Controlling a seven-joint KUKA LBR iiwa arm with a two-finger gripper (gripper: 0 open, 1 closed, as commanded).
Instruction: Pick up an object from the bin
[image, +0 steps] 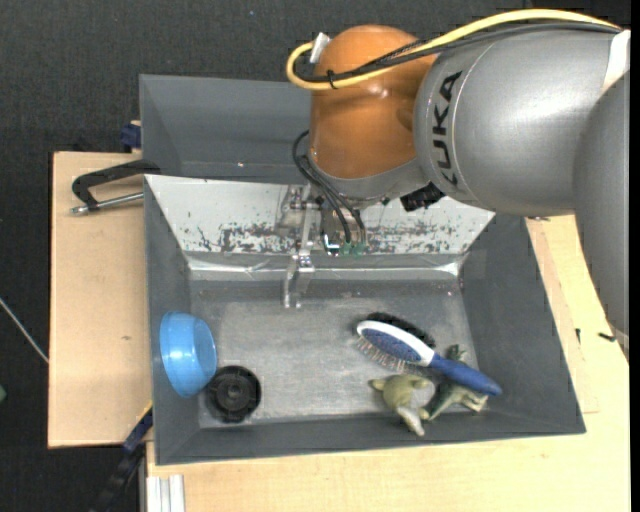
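Grey bin (168, 290): held blue bowl (187, 352), black cap (232, 390), blue brush (408, 354), toy dinosaur (412, 398).
Fingers (293, 284): narrow, empty, near back wall, well apart from everything.
Brush: front right; probably light, stiff; handle seemed likeliest hold.

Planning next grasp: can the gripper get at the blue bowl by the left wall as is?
Probably yes. Bare bin floor lies between the gripper and the blue bowl; nothing covers it. The left wall and the black round cap beside it may cramp the approach.
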